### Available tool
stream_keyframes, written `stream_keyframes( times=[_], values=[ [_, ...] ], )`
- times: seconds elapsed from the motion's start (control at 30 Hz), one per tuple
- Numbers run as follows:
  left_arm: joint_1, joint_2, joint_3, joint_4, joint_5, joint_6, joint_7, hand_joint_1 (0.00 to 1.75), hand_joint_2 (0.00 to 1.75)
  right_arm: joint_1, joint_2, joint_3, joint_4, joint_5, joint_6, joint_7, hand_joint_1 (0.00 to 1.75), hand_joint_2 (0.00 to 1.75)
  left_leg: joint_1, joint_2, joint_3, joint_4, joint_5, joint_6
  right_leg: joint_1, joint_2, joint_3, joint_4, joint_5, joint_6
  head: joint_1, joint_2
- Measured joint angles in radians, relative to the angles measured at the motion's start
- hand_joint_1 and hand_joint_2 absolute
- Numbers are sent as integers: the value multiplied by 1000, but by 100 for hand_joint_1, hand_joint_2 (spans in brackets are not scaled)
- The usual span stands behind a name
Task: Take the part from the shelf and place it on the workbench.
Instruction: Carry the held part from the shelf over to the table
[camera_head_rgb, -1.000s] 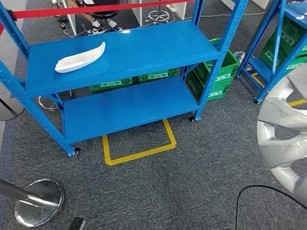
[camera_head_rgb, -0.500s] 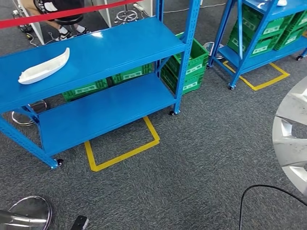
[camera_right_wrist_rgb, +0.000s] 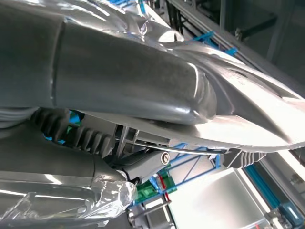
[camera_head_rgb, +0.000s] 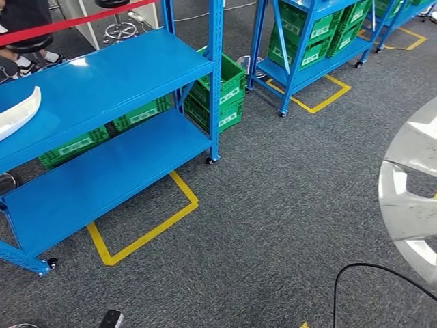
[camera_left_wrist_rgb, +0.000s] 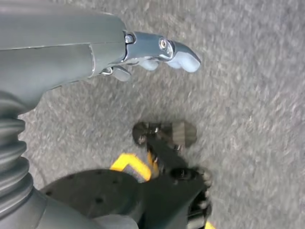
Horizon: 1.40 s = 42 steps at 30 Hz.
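Observation:
A silver wheel cover [camera_head_rgb: 412, 198] with spokes fills the right edge of the head view, held up over the carpet. In the right wrist view my right hand [camera_right_wrist_rgb: 126, 81] grips it: the thick grey thumb lies across the shiny silver part [camera_right_wrist_rgb: 251, 119] and darker fingers sit under its rim. My left hand [camera_left_wrist_rgb: 107, 52] hangs over the grey carpet with its fingers stretched out and nothing in them. A white elongated part [camera_head_rgb: 18, 113] lies on the top board of the blue shelf [camera_head_rgb: 103, 75] at the far left.
Green crates [camera_head_rgb: 221, 89] stand beside and under the blue shelf. A second blue rack [camera_head_rgb: 309, 61] with green crates stands at the back right. Yellow floor tape [camera_head_rgb: 144, 232] marks the carpet, a black cable [camera_head_rgb: 371, 270] loops at the bottom right, and a red barrier tape [camera_head_rgb: 67, 24] runs behind.
The whole picture has shifted: the camera has turned right, so the blue shelf has slid left and a second rack has come in. The wheel cover stays at the right edge.

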Motion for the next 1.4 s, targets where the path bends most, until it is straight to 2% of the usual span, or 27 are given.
stream_keyframes(
  times=[0.03,0.1,0.17,0.2,0.23,0.27,0.33,0.4,0.47,0.53,0.6,0.67,0.7,0.73,0.77,0.83,0.9,0.97,1.0,1.07,1.1,1.13,1.2,1.23,1.27,1.33,1.4],
  values=[
    [-1,0,2,0,-3,0,0,0,175,-1,4,-6,0,-17,14,12,175,0,1,13,0,-1,2,6,2,-32,-14,26,-17,4,4,0],
    [1,-1,7,0,-8,0,0,0,175,-7,13,-13,3,-50,33,34,175,0,-2,39,0,-2,1,13,4,-99,-65,139,-80,12,12,0],
    [5,0,11,0,-10,0,0,0,175,-9,23,-16,8,-78,44,49,175,0,-5,68,0,-2,-1,15,2,-121,-117,254,-127,16,13,0],
    [5,0,12,0,-10,0,0,0,175,-9,27,-19,10,-86,47,53,175,0,-6,83,1,-2,-2,15,2,-125,-121,267,-126,16,13,0],
    [4,0,13,0,-10,0,0,0,175,-8,30,-22,12,-90,49,56,175,0,-6,96,3,-2,-4,14,2,-129,-103,240,-106,14,13,0],
    [3,0,13,0,-10,0,0,0,175,-8,33,-25,13,-92,50,57,175,0,-7,109,6,-2,-6,12,3,-139,-67,179,-76,12,13,0],
    [2,0,14,0,-10,0,0,0,175,-10,36,-29,13,-93,52,57,175,0,-11,132,14,-2,-12,4,11,-187,7,48,-29,2,12,0],
    [2,0,16,0,-10,0,0,0,175,-11,39,-30,14,-95,53,59,175,0,-15,152,21,-4,-15,-7,17,-211,33,-2,-16,-10,11,0],
    [1,0,17,0,-10,0,0,0,175,-9,42,-33,14,-109,59,67,175,0,-15,170,26,-9,-17,-18,16,-183,29,-5,-11,-22,10,0],
    [-1,0,18,0,-11,-1,0,0,175,-8,46,-37,15,-142,73,85,175,0,-12,136,19,12,-38,-29,11,-156,32,-18,-3,-34,8,0],
    [-1,0,20,0,-12,-3,0,0,175,-11,52,-39,17,-172,90,100,175,0,-11,76,-25,107,-92,-32,7,-131,36,-25,3,-41,4,0],
    [3,1,23,0,-13,-5,0,0,175,-14,59,-39,20,-184,100,105,175,0,-11,53,-88,224,-135,-32,7,-100,34,-25,4,-43,1,0],
    [4,1,24,0,-13,-5,0,0,175,-13,61,-39,22,-187,103,105,175,0,-11,49,-105,249,-130,-32,7,-84,34,-24,4,-43,0,0],
    [5,2,26,0,-13,-5,0,0,175,-13,63,-39,23,-189,104,105,175,0,-11,47,-107,240,-106,-31,6,-67,35,-24,4,-43,0,0],
    [4,2,27,0,-13,-5,0,0,175,-13,64,-40,24,-190,104,104,175,0,-9,39,-93,198,-69,-31,5,-50,35,-23,4,-42,0,0],
    [3,4,28,0,-13,-5,0,0,175,-15,65,-42,28,-193,104,102,175,0,-1,-16,-45,78,-3,-31,4,-20,30,-13,2,-34,0,0],
    [2,5,28,0,-15,-6,1,0,175,-17,66,-45,30,-196,105,99,175,0,4,-58,-19,11,14,-27,3,9,15,-4,0,-22,0,0],
    [1,5,28,0,-18,-6,2,0,175,-17,66,-51,32,-200,106,95,175,0,3,-42,-16,5,10,-15,-1,35,4,-6,2,-11,0,0],
    [0,6,29,0,-19,-6,2,0,175,-15,66,-55,32,-201,106,93,175,0,3,-28,-14,4,11,-8,-2,27,1,-3,1,-7,0,0],
    [-2,7,30,0,-19,-6,2,0,175,-19,66,-60,33,-205,107,91,175,0,4,1,-10,1,12,4,2,-33,-25,53,-30,1,8,0],
    [-1,7,30,0,-20,-6,2,0,175,-23,66,-61,34,-208,107,90,175,0,2,16,-8,1,10,8,4,-76,-52,110,-60,5,12,0],
    [1,7,30,0,-20,-6,2,0,175,-26,66,-62,35,-212,107,89,175,0,-1,32,-8,1,9,11,4,-103,-86,177,-93,8,15,0],
    [4,7,32,0,-22,-6,2,0,175,-29,66,-65,38,-222,107,86,175,0,-4,63,-6,1,5,12,2,-123,-131,268,-122,11,15,0],
    [4,8,33,0,-25,-6,2,0,175,-29,66,-69,39,-225,106,83,175,0,-5,77,-3,1,3,11,2,-127,-127,263,-110,11,15,0],
    [4,8,34,0,-28,-6,2,0,175,-30,66,-73,40,-226,104,80,175,0,-5,91,0,1,0,10,2,-133,-103,219,-83,10,15,0],
    [2,7,34,0,-37,-7,2,0,175,-34,66,-79,41,-218,98,75,175,0,-8,116,11,1,-9,2,6,-169,-26,85,-25,4,15,0],
    [2,7,34,0,-44,-8,3,0,175,-41,66,-81,44,-209,90,72,175,0,-13,136,20,-1,-16,-8,11,-191,15,13,-4,-8,14,0]
  ],
)
